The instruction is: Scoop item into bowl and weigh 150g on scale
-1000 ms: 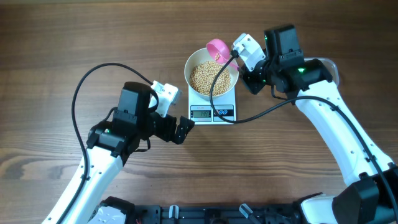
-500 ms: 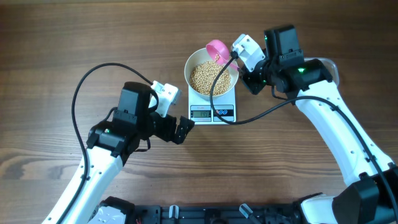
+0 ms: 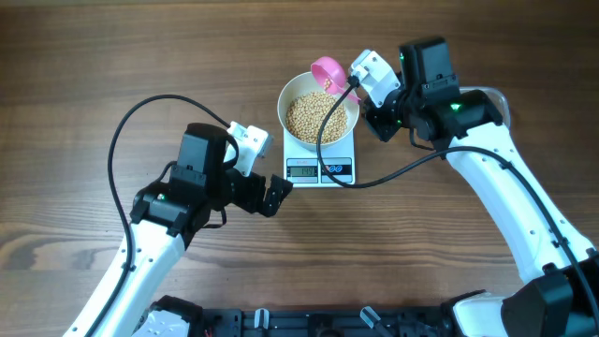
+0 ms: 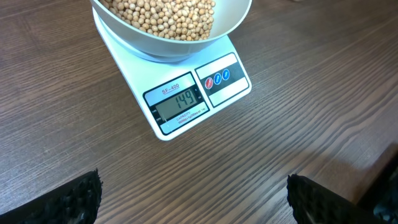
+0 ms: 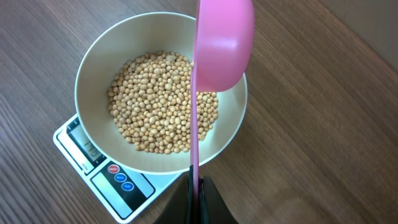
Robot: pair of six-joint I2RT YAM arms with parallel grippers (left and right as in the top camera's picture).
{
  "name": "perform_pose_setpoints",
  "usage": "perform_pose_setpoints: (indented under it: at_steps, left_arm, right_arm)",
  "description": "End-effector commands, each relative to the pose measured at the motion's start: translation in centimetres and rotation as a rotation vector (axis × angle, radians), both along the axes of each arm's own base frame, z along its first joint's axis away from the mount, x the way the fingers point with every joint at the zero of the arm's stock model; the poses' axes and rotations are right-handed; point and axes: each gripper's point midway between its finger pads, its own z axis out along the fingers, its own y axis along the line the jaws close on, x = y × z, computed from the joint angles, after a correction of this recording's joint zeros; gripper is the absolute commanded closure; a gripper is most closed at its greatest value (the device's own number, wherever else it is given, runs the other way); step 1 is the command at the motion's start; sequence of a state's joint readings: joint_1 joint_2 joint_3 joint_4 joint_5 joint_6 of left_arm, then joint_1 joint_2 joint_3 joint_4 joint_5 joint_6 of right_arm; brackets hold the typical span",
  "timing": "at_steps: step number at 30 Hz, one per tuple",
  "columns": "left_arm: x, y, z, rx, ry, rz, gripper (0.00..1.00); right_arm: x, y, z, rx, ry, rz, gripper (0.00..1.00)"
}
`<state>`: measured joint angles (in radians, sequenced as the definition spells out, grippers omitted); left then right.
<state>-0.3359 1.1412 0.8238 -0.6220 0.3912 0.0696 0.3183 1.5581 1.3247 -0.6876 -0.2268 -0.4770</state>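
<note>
1. The beans [image 3: 314, 114] are contained in the bowl [image 3: 284, 103], which is set on the scale [image 3: 320, 171].
2. A pink scoop [image 5: 222, 43] is clamped by its handle in the right gripper [image 5: 194, 193] (jaws pressed together), above the bowl's rim.
3. The left gripper [image 4: 196, 202] is seen before the scale, jaws wide apart, nothing held.
4. In the left wrist view the display [image 4: 180, 102] can be read: 149.

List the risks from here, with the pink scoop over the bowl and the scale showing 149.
1. The scale reads 149, just short of target; a generous tip of the scoop would likely overshoot.
2. The scoop hangs over the bowl rim, so beans dropped there might bounce onto the table.
3. Bumping the bowl with the scoop would likely disturb the reading.
</note>
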Motion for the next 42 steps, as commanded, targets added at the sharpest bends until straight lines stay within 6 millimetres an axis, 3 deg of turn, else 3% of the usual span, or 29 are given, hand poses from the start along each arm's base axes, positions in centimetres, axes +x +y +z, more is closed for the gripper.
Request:
perform_pose_setpoints:
  at_steps: [1, 5, 39, 42]
  left_arm:
    - [-0.2, -0.3, -0.2, -0.006, 0.005, -0.015, 0.0]
    - [-0.2, -0.3, -0.2, -0.006, 0.005, -0.015, 0.0]
    - [-0.2, -0.3, -0.2, -0.006, 0.005, -0.015, 0.0]
    - [-0.2, -0.3, -0.2, -0.006, 0.005, -0.015, 0.0]
  right_arm:
    - [0.2, 0.1, 1.7, -0.004, -0.056, 0.012, 0.96]
    - [0.4, 0.7, 2.6, 0.008, -0.093, 0.022, 0.96]
    - [-0.2, 0.3, 2.0, -0.012, -0.063, 0.02, 0.96]
    - [-0.5, 0.1, 1.2, -0.052, -0.051, 0.051, 0.96]
